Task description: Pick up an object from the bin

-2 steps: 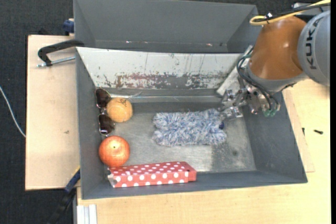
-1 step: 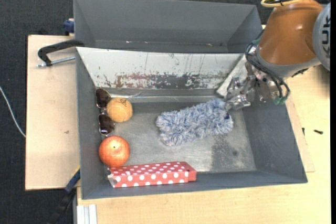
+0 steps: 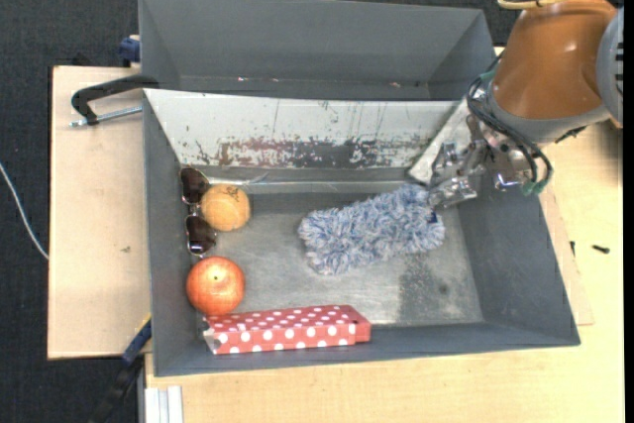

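Because its walls slope down toward a flat floor, the grey metal bin [image 3: 297, 35] gathers its loose contents low, where an arm coming over the rim can reach them. Next in bulk is the arm's orange cover [image 3: 555, 54], hanging over the bin's right rim with cables beneath it. It leans in from that side, which I take to be why the wrist points down and leftward into the bin's right part.

On the floor, the biggest loose thing is a fluffy blue-and-white chenille duster [image 3: 367, 228]. It lies slantwise across the middle, one end toward the right rear. Along the front wall lies a long red box with white dots [image 3: 287, 328], flat and well apart from the arm.

The claw [image 3: 451, 181] sits right at the duster's right rear end, touching or just above the tufts. Whether it is open, closed or gripping the fabric I cannot tell, since metal and pile blend there. Being nearest, the duster seems the likeliest thing to be picked, and its soft pile should give an easy hold wherever it is pinched.

Toward the left, a red apple [image 3: 215, 284] rests near the box's left end, and an orange fruit [image 3: 227, 208] sits behind it by the left wall. Smallest, dark sunglasses [image 3: 199, 233] lie against the orange fruit's left side.
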